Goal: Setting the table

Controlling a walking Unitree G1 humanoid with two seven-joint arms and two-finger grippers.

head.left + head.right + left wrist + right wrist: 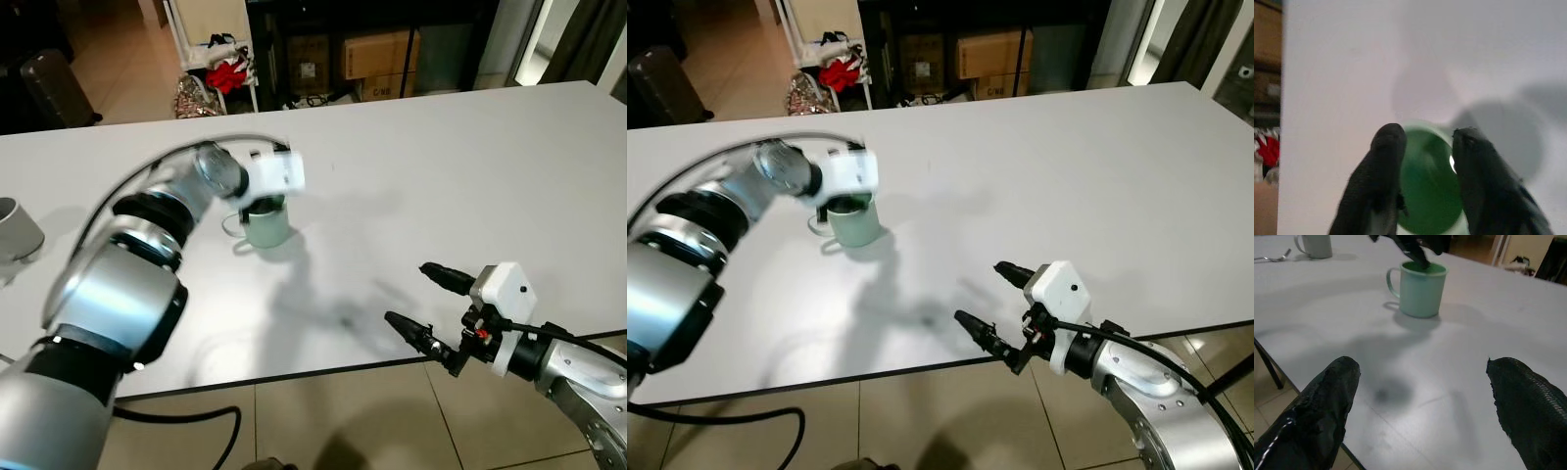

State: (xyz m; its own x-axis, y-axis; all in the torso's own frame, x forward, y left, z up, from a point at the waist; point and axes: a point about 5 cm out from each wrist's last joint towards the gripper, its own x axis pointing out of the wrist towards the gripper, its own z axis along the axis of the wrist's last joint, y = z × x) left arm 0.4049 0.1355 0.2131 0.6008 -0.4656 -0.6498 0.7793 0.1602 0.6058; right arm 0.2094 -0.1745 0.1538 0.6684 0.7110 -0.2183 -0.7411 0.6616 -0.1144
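Note:
A pale green mug (265, 225) stands upright on the white table (441, 166), handle toward my left. My left gripper (263, 203) hovers at its rim; in the left wrist view the two fingers (1386, 171) stand apart over the green inside of the mug (1427, 196). In the right wrist view one fingertip dips just past the mug's (1420, 289) rim. The left arm is blurred. My right gripper (407, 292) is held open above the table's near edge, well right of the mug, with nothing between its fingers.
A grey cup (18, 230) sits at the table's far left, with a piece of cutlery (1273, 257) beside it. Beyond the far edge stand a white rack (211, 59) and cardboard boxes (377, 54). Tiled floor lies below the near edge.

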